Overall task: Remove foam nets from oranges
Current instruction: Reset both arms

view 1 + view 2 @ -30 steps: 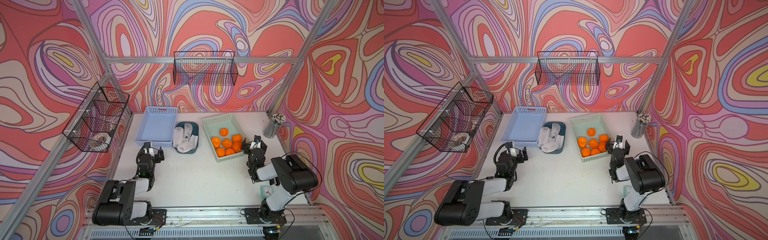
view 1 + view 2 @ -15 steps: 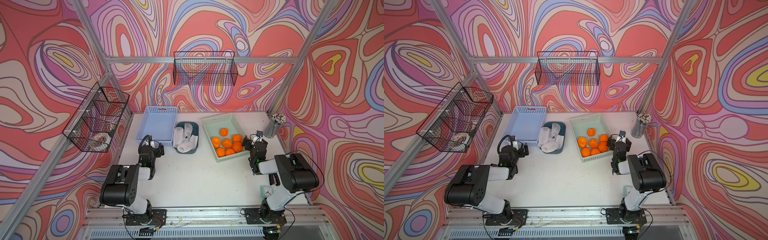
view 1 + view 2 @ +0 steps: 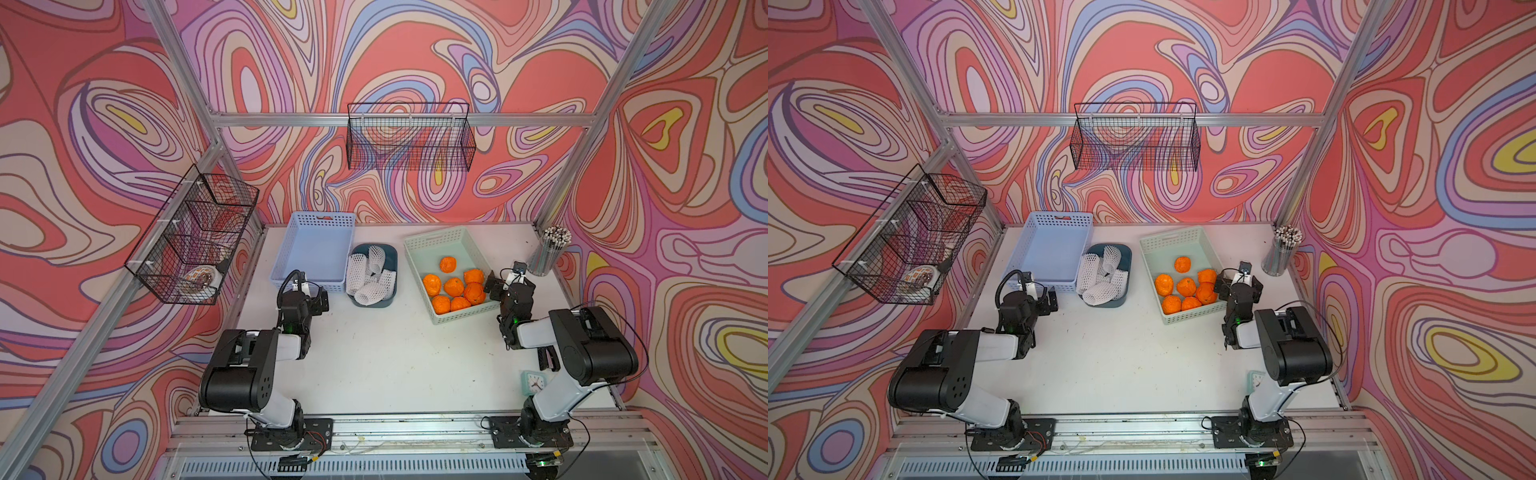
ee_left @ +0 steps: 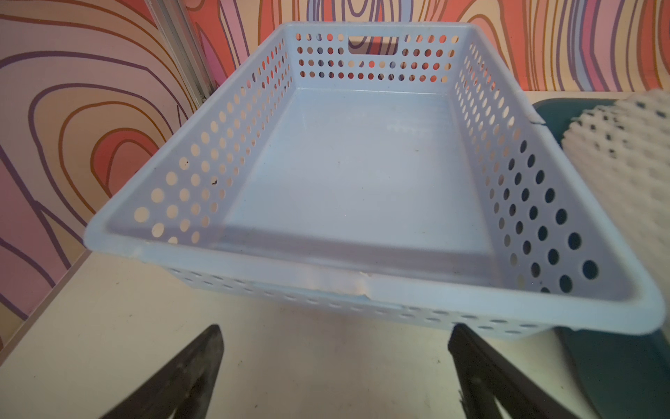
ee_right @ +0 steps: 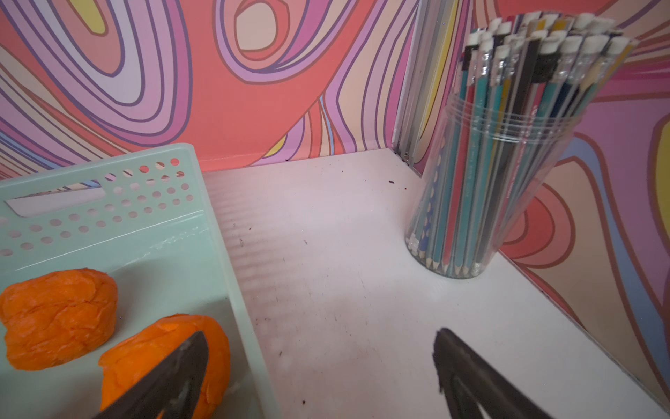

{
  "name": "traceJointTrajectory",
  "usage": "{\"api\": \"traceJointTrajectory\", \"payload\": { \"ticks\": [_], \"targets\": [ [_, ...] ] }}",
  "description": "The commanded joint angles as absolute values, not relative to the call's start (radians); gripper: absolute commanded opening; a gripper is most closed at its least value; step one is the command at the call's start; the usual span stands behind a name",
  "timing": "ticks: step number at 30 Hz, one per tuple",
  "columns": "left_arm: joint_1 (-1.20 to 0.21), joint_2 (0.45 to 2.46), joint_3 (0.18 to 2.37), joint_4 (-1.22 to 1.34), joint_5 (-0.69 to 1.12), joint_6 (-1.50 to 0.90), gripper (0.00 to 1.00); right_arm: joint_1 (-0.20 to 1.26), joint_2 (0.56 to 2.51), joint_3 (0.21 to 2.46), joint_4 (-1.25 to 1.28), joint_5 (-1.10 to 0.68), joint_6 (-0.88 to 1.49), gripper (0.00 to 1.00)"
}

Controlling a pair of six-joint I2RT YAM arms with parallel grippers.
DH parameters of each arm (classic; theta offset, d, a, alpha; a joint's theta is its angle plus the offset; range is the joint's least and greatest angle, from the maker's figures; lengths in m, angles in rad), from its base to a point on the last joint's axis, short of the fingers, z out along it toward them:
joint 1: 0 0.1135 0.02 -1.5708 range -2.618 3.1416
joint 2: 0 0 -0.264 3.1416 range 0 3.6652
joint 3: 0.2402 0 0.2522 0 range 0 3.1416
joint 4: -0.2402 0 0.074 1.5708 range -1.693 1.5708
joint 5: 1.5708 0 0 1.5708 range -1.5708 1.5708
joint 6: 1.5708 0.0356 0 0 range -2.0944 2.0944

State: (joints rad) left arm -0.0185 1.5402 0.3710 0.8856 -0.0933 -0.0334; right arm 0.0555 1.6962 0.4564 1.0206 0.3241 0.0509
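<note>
Several bare oranges (image 3: pixel 453 286) (image 3: pixel 1185 286) (image 5: pixel 58 315) lie in the mint green basket (image 3: pixel 436 237) (image 3: pixel 1173 239) (image 5: pixel 235 275), none in a net. Several empty white foam nets (image 3: pixel 370 274) (image 3: pixel 1100 278) (image 4: pixel 623 152) are piled in a dark teal tub (image 3: pixel 390 249) (image 3: pixel 1125 253) (image 4: pixel 616 362). My left gripper (image 3: pixel 307 291) (image 3: pixel 1038 293) (image 4: pixel 335 333) is open and empty, low over the table just before the blue basket. My right gripper (image 3: pixel 509 282) (image 3: pixel 1239 286) (image 5: pixel 321 333) is open and empty, straddling the green basket's right wall with one finger over an orange.
The empty blue basket (image 3: pixel 316 216) (image 3: pixel 1059 214) (image 4: pixel 362 286) stands left of the tub. A clear jar of pencils (image 3: pixel 548 249) (image 3: pixel 1281 253) (image 5: pixel 489 181) fills the back right corner. Black wire baskets (image 3: pixel 409 137) (image 3: pixel 195 237) hang on the walls. A small clock (image 3: pixel 534 382) lies by the right arm's base.
Both arms have stayed at about the same height over the table. The left gripper has shifted a little toward the blue basket. Both grippers stayed open and empty.
</note>
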Motion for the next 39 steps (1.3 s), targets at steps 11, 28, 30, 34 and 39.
{"api": "traceJointTrajectory", "payload": {
  "ticks": [11,28,30,34,39],
  "targets": [
    [-0.012,1.537,0.371,0.899,-0.085,-0.031,1.0,0.05,1.713,0.449,1.004,0.319,0.06,0.98],
    [-0.012,1.537,0.338,0.955,-0.048,-0.021,1.0,0.038,1.715,0.37,1.161,0.227,0.046,0.98],
    [-0.011,1.53,0.352,0.924,-0.169,-0.07,1.0,0.023,1.698,0.415,1.033,0.258,0.086,0.98],
    [-0.01,1.532,0.32,0.986,-0.063,-0.029,1.0,0.022,1.717,0.311,1.271,0.069,0.002,0.98],
    [-0.011,1.537,0.353,0.928,-0.159,-0.065,1.0,0.017,1.703,0.393,1.085,0.247,0.082,0.98]
  ]
}}
